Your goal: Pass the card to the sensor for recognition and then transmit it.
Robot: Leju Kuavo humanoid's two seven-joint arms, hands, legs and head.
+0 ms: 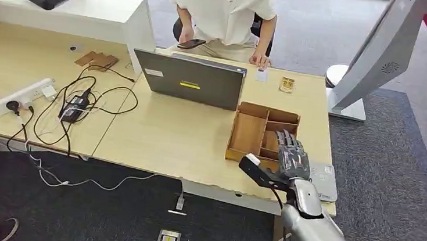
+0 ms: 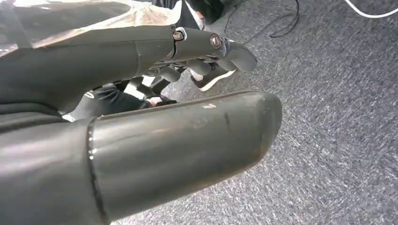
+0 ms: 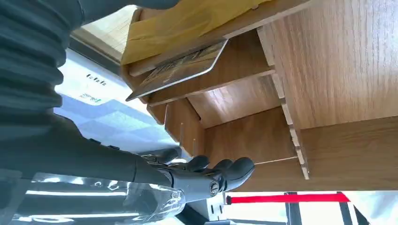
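Observation:
A wooden divided tray sits on the desk's right part. My right hand hovers over its right compartments, fingers stretched out and holding nothing. In the right wrist view a patterned card leans on edge inside a tray compartment, apart from my fingers. A flat grey sensor pad lies by the desk's front right corner, just right of my hand. My left hand hangs over the grey carpet with nothing in it, fingers held loosely straight.
A person in a white shirt sits behind the desk, one hand by a small white card. A grey laptop stands left of the tray. A power strip and cables lie far left. A white stand rises at right.

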